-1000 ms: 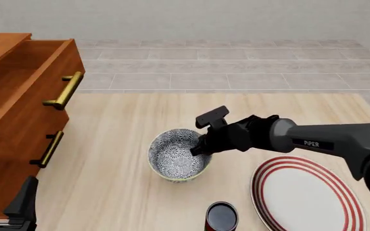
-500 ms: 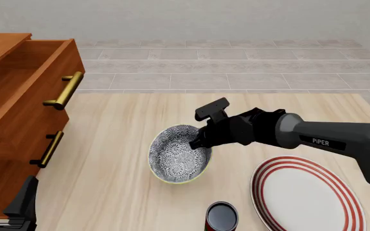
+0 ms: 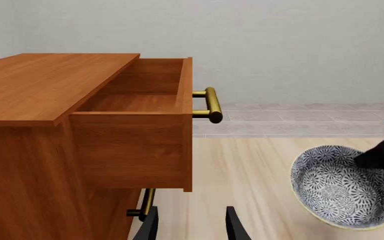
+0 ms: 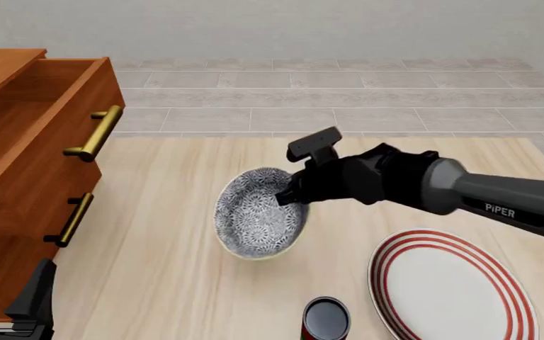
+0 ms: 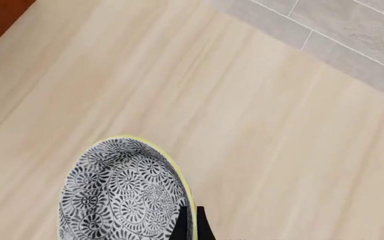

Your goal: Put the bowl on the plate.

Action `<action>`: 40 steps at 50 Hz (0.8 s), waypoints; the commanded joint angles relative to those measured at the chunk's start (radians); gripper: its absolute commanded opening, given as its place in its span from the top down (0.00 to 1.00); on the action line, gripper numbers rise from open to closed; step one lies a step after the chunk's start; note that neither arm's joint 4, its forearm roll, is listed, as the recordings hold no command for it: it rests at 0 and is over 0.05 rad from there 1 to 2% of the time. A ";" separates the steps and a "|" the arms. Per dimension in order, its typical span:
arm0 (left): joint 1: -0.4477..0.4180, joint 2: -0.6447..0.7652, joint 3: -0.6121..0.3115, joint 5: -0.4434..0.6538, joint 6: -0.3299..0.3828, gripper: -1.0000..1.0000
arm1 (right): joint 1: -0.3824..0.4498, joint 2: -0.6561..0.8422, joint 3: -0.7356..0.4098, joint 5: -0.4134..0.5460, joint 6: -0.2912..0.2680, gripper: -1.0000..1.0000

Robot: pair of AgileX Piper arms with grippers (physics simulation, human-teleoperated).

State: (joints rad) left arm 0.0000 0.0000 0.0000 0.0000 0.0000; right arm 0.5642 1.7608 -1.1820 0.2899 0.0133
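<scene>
The grey-and-white floral bowl [image 4: 256,222] hangs tilted above the table, its opening turned toward the camera. My right gripper [image 4: 289,196] is shut on its right rim; in the right wrist view the fingers [image 5: 178,225] pinch the yellowish rim of the bowl [image 5: 118,197]. The left wrist view shows the bowl [image 3: 342,187] lifted and tipped at the right. The white plate [image 4: 452,283] with red rings lies flat at the near right, apart from the bowl. My left gripper [image 4: 8,297] rests open at the near left corner, its fingers [image 3: 148,225] holding nothing.
A wooden cabinet [image 4: 26,163] with its top drawer [image 3: 145,125] pulled open and brass handles stands along the left. A small dark red can [image 4: 326,319] stands at the near edge between bowl and plate. Tiled floor lies beyond the table's far edge.
My right gripper has lifted the bowl off the table and tipped it up, opening toward the camera, moving slightly back. The left arm has stayed still.
</scene>
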 commanded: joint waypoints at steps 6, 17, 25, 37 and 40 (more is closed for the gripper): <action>0.000 0.000 0.000 0.000 0.000 0.00 | 0.000 -0.086 0.027 -0.005 0.089 1.00; 0.000 0.000 0.000 0.000 0.000 0.00 | -0.049 -0.162 0.081 -0.010 0.113 1.00; 0.000 0.000 0.000 0.000 0.000 0.00 | -0.083 -0.225 0.130 -0.016 0.122 1.00; 0.000 0.000 0.000 0.000 0.000 0.00 | -0.144 -0.348 0.232 -0.026 0.142 1.00; 0.000 0.000 0.000 0.000 0.000 0.00 | -0.162 -0.380 0.263 -0.031 0.147 1.00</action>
State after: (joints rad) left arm 0.0000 0.0000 0.0000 0.0000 0.0000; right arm 0.4517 1.4777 -0.9941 0.2695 0.1412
